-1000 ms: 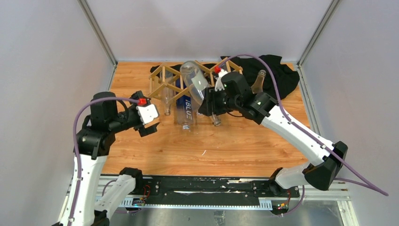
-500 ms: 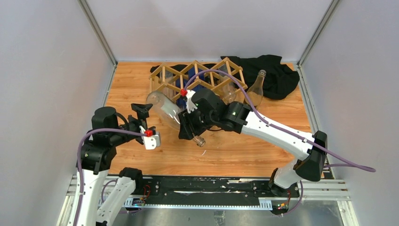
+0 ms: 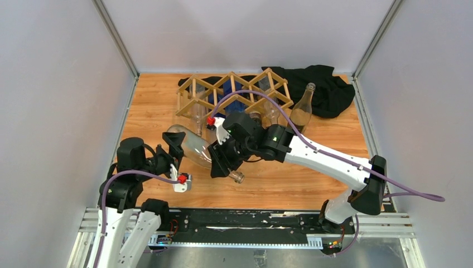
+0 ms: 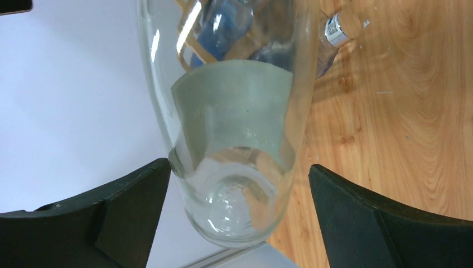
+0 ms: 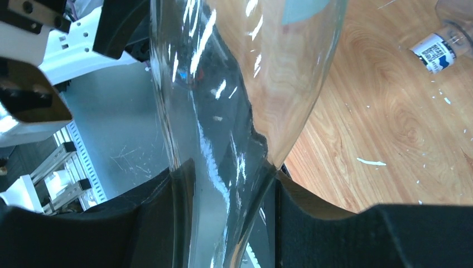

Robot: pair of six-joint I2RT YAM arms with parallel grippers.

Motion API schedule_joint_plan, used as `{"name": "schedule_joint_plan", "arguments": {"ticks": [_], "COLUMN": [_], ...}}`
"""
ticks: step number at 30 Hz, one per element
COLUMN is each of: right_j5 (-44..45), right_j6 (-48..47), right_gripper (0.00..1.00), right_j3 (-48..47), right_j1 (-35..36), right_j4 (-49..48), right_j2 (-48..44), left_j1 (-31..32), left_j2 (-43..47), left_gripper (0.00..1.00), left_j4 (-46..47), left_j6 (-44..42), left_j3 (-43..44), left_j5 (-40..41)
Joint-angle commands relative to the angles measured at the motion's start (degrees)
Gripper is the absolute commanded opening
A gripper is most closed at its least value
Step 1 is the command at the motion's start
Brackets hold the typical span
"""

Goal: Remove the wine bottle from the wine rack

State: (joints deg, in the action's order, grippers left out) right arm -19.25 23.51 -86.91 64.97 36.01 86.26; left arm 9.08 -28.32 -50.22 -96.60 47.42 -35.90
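Observation:
The clear wine bottle (image 3: 192, 146) is off the wine rack (image 3: 234, 92) and lies slanted over the near-left floor, base to the left, neck to the right. My right gripper (image 3: 222, 162) is shut on its shoulder and neck; in the right wrist view the pads (image 5: 167, 201) press the glass (image 5: 234, 67). My left gripper (image 3: 174, 153) is open with the bottle's base between its fingers. In the left wrist view the base (image 4: 234, 212) sits between the fingers (image 4: 128, 201), close to the left one and apart from the right one.
The rack still holds a blue bottle (image 3: 231, 103) and clear bottles (image 3: 199, 114). Another bottle (image 3: 303, 109) stands by the rack's right end, in front of a black cloth (image 3: 326, 84). Grey walls close in the left, right and back sides.
My right gripper has carried the bottle from the rack towards the near left and lowered it. My left arm has come down, and its open fingers now flank the bottle's base.

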Motion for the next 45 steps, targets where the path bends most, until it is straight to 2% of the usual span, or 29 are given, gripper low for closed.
{"name": "schedule_joint_plan", "arguments": {"ticks": [1,4,11,12,15,16,18,19,20,21,22,25,27,34,45], "right_j5": [-4.4,-5.76,-5.57,-5.48,-5.62,-5.63,-5.11,-4.7,-4.36,-4.32,-4.31,-4.15,-3.95,-1.62,5.52], "right_j6": [-3.96,-4.48,-5.83,-5.76,-6.37,-6.68,-7.27,-7.51,-7.65,-7.64,-7.53,-6.65,-6.31,-5.87,-9.83], "right_gripper": [0.0,0.0,0.0,0.0,0.0,0.0,0.01,0.07,0.17,0.38,0.53,0.82,0.9,0.93,0.96], "right_j3": [-4.66,-4.26,-4.61,-4.76,-5.09,-5.23,-5.21,-5.24,-5.2,-5.15,-5.24,-5.28,-5.25,-5.66,-13.57], "right_j1": [2.09,3.23,4.24,4.28,4.24,4.23,4.15,4.07,3.92,3.6,3.32,2.21,1.5,-0.27,-1.93], "right_j4": [-9.47,-9.44,-8.71,-8.66,-8.53,-8.43,-8.19,-7.97,-7.82,-7.82,-7.8,-7.93,-8.1,-8.15,-3.19], "right_j2": [-1.87,-1.89,-1.54,-1.41,-1.2,-1.16,-1.36,-1.48,-1.65,-1.77,-1.93,-2.81,-3.35,-6.16,-8.19], "left_j1": [-0.2,-0.2,-0.2,-0.2,-0.2,-0.2,-0.2,-0.2,-0.2,-0.2,-0.2,-0.25,-0.21,-0.2,-0.2], "left_j2": [-1.94,-3.54,-2.34,-1.99,-1.73,-1.74,-1.56,-1.21,-0.59,0.08,0.86,3.39,4.54,5.66,6.7], "left_gripper": [1.0,1.0,1.0,0.97,0.79,0.71,0.45,0.31,0.19,0.08,0.0,0.0,0.0,0.0,0.0], "left_j4": [1.03,2.79,2.92,2.93,2.92,2.85,3.77,4.89,6.94,10.55,13.43,23.49,26.95,30.6,28.49], "left_j6": [-1.87,1.67,2.05,1.91,2.0,2.09,3.02,4.57,6.54,8.79,10.94,19.53,24.12,36.03,34.21], "left_j3": [-0.54,-0.23,-1.1,-1.24,-1.45,-1.39,-1.36,-1.53,-1.85,-2.4,-3.13,-6.0,-6.82,-6.75,-7.38], "left_j5": [2.78,4.35,2.4,2.07,2.23,2.5,2.82,3.0,3.21,3.47,3.81,4.51,4.41,3.86,3.94]}}
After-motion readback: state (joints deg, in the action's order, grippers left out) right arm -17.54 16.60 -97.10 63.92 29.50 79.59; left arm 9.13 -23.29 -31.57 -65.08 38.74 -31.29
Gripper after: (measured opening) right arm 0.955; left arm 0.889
